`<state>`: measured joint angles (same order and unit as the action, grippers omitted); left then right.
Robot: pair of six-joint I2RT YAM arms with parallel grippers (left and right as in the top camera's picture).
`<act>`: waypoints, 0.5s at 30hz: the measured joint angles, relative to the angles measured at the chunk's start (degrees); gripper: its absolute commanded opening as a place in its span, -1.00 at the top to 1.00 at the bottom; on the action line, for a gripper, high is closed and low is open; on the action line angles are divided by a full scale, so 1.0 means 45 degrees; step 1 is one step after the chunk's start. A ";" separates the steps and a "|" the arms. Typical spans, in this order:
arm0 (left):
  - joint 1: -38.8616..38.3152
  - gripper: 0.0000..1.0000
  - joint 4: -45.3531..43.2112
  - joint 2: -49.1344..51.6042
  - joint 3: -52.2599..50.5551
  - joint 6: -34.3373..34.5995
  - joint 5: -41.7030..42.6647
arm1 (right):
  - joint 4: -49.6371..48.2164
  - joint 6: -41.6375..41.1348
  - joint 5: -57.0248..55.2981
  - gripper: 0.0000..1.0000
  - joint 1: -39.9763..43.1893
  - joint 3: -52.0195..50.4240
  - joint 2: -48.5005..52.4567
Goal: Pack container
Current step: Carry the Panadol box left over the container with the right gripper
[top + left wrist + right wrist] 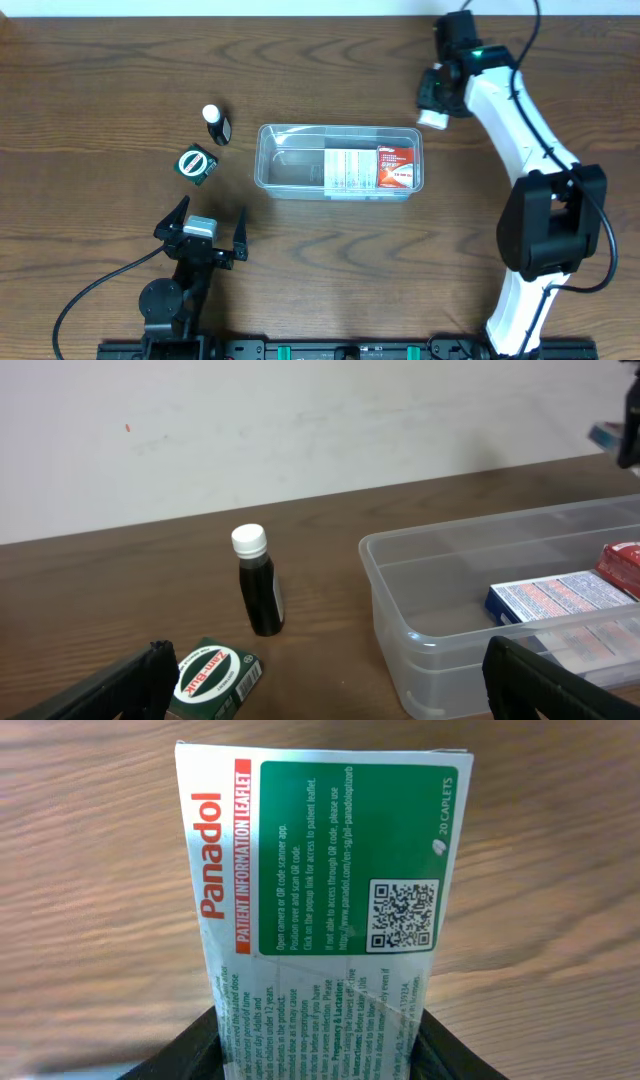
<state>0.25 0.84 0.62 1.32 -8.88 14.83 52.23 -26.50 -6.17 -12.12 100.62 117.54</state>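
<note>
The clear plastic container (pixel 290 168) (pixel 430 590) lies mid-table with a red and white box (pixel 396 166) and a pale blue-printed box (pixel 348 172) (pixel 555 600) in its right half. My right gripper (pixel 434 105) hovers just past the container's far right corner, shut on a white Panadol box (pixel 320 890) (pixel 433 118) whose green panel faces the wrist camera. My left gripper (pixel 207 232) (pixel 325 685) stands open near the front left, with nothing between its fingers. A green Zam-Buk box (pixel 196 163) (pixel 212 676) and a dark bottle with a white cap (pixel 216 124) (pixel 259 592) rest left of the container.
Bare brown wooden table (pixel 100 80) surrounds everything. The right arm's white links (pixel 520 130) run along the right side down to its base. A pale wall (pixel 300 430) rises behind the table in the left wrist view.
</note>
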 measured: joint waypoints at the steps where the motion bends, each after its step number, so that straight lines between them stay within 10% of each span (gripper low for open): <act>1: 0.0000 -0.96 0.0000 0.0000 0.0000 0.0000 0.0000 | -0.0005 0.0000 0.0005 0.09 -0.0180 0.0005 -0.0083; 15: 0.0000 -0.96 0.0000 0.0000 0.0000 0.0000 0.0000 | -0.0117 -0.0005 0.0175 0.09 -0.1977 0.0185 -0.0792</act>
<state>0.25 0.84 0.62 1.32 -8.88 14.83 51.70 -26.52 -5.39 -21.02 101.45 113.97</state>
